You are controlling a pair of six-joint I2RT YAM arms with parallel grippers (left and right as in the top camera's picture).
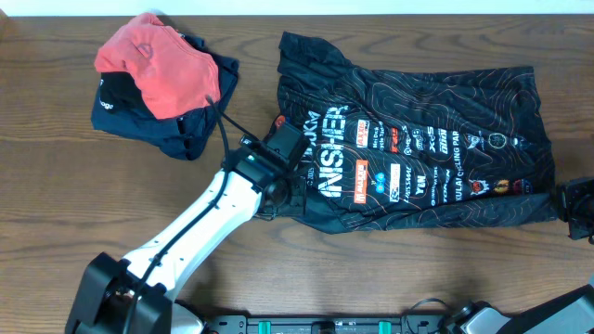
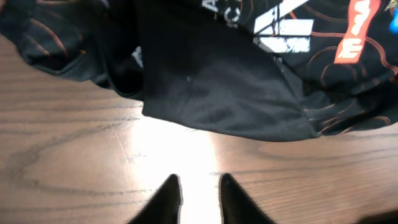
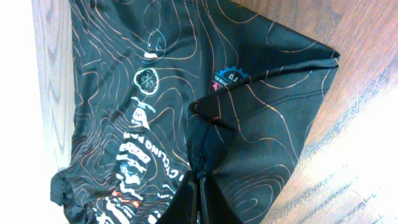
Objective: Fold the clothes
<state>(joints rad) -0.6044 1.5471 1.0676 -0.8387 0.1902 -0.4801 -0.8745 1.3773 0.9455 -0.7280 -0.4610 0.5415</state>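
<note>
Bench [image 1: 56,213]: brown wood grain, lit evenly from above. The jersey [image 1: 418,111] lies spread over the centre and right, print side up, wrinkled, with its left edge bunched and partly turned under. Off to the far left, a coral-red garment [image 1: 153,60] sits heaped on a navy garment [image 1: 116,107], well apart from the work. I leave both alone.

Left pincer [image 2: 199,183]: jaws apart with nothing between them, low over bare wood just short of the jersey's near hem. My reading is that it is moving here to slide in under that hem and not to come down on top of the cloth.

Right pincer [image 3: 200,186]: jaws together, clamped on a pinch of the jersey's right-hand edge. The cloth rises in a small peak into the fingers, so that corner looks lifted off the wood. From overhead this pincer sits at the frame's right margin, at the jersey's lower right corner.

Judgement: the fold is barely begun. One corner is secured and the other is not yet gripped. The bunched left edge risks a double-layer grab, so I aim for the single hem.
</note>
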